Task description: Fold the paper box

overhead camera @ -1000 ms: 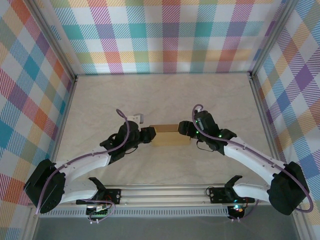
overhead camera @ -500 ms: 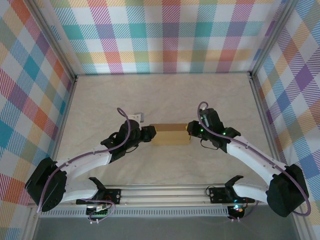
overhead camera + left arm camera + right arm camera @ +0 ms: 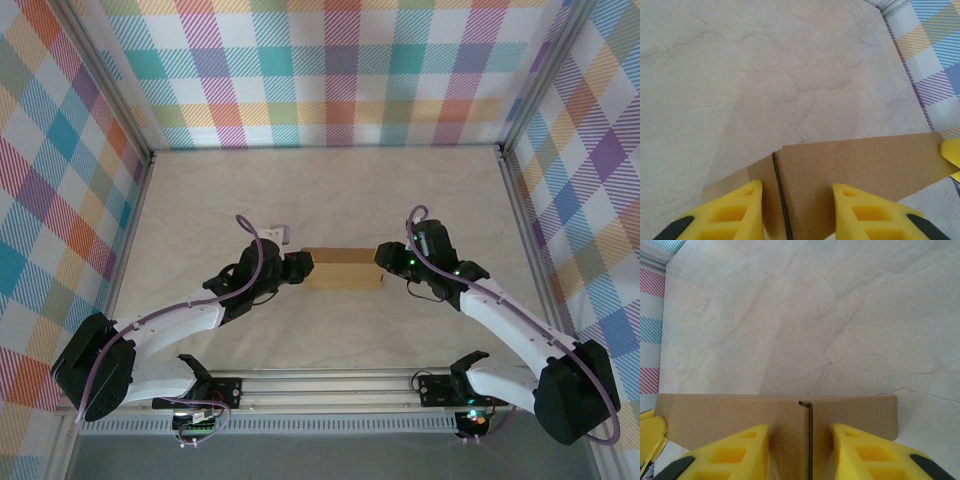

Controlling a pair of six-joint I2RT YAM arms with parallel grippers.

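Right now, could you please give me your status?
Left tool astride box left end, right tool astride right end; right grip unclear. Box looks closed, held above table. Nothing obstructing.

right gripper [image 3: 800,432] has its yellow fingers spread apart over the paper box [image 3: 715,415], seam running between them, pale marbled table [image 3: 815,315] behind.

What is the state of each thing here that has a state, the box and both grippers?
paper box: folded into box shape, held up off the table.
left gripper: part shut, fingers closed on the box's left end.
right gripper: open, fingers apart at the box's right end.
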